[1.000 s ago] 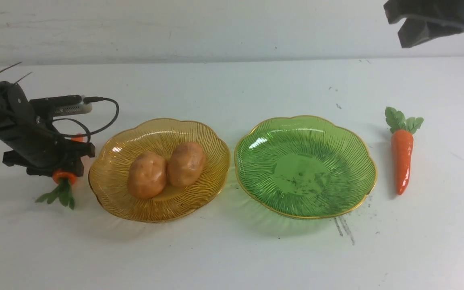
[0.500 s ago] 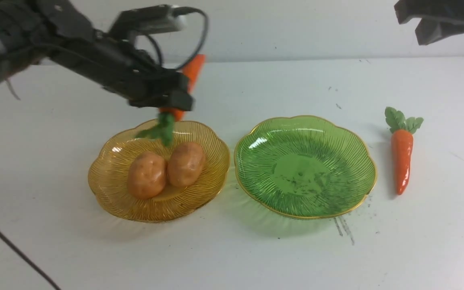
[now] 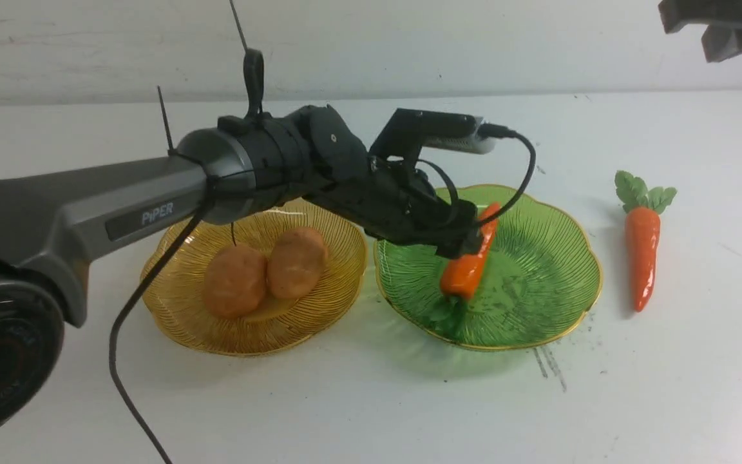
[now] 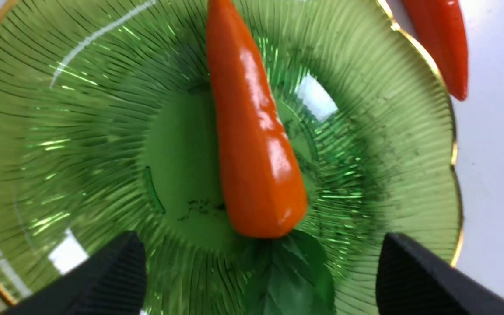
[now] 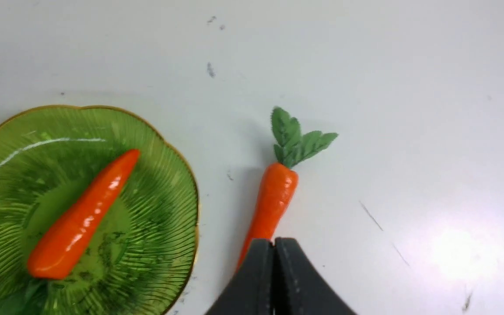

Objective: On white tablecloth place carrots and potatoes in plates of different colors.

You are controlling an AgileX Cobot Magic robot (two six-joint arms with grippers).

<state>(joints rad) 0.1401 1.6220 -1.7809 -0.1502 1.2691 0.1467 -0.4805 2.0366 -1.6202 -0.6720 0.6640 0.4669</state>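
Left gripper [image 4: 258,239] gapes around carrot [image 4: 252,144], seemingly loose within green plate [image 3: 542,270]'s rim; right gripper [image 5: 274,249] closed.

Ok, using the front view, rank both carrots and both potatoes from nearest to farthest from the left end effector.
1. The plated carrot, in the green plate just below the left end effector.
2. The right potato in the amber plate and the loose carrot on the tablecloth, on opposite sides: too close to call.
3. The left potato, farthest left.

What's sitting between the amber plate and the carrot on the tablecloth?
The green plate, with the other carrot lying in it, as the front view shows.
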